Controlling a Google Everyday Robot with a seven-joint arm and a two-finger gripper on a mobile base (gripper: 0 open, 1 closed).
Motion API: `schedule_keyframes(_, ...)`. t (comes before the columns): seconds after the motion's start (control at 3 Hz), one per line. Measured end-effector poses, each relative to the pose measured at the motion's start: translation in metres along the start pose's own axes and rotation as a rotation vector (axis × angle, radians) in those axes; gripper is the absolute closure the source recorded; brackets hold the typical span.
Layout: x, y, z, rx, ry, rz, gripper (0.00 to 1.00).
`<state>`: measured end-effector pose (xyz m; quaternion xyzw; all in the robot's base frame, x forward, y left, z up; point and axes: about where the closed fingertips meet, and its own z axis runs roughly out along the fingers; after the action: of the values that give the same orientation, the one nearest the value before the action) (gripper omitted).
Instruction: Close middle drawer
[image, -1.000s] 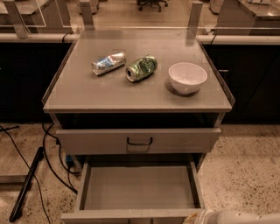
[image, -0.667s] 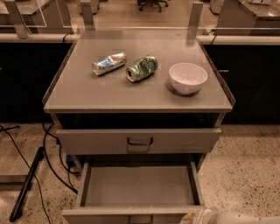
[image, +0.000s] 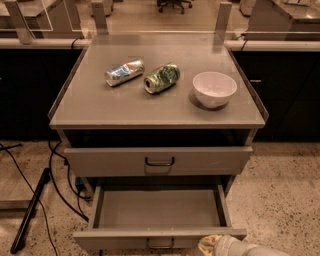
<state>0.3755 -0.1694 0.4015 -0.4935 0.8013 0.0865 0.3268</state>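
The grey metal cabinet (image: 150, 117) stands in the middle of the camera view. Its middle drawer (image: 160, 210) is pulled far out, a wide shallow empty tray with a low front panel and a small dark loop handle (image: 160, 244). Above it the taller-fronted top drawer (image: 100, 161) with its black handle (image: 160, 161) stands slightly out. My gripper (image: 212, 244) enters at the bottom right edge, close against the right end of the middle drawer's front panel. Most of the arm is out of view.
On the cabinet top lie a silver crushed can (image: 124, 72), a green can (image: 161, 78) and a white bowl (image: 214, 88). Black cables (image: 57, 185) and a black pole (image: 30, 212) lie on the speckled floor at left. Dark counters stand behind.
My gripper has crept a little to the left along the bottom edge, closer to the middle drawer's front. The drawer stands a little less far out than before.
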Motion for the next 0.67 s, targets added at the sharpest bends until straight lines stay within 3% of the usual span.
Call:
schedule_keyframes(0.33, -0.0270, -0.0110, 0.0125, 0.041, -0.109, -0.115, 1.00)
schedule_keyframes(0.67, -0.0270, -0.0110, 0.0126, 0.041, -0.109, -0.115, 1.00)
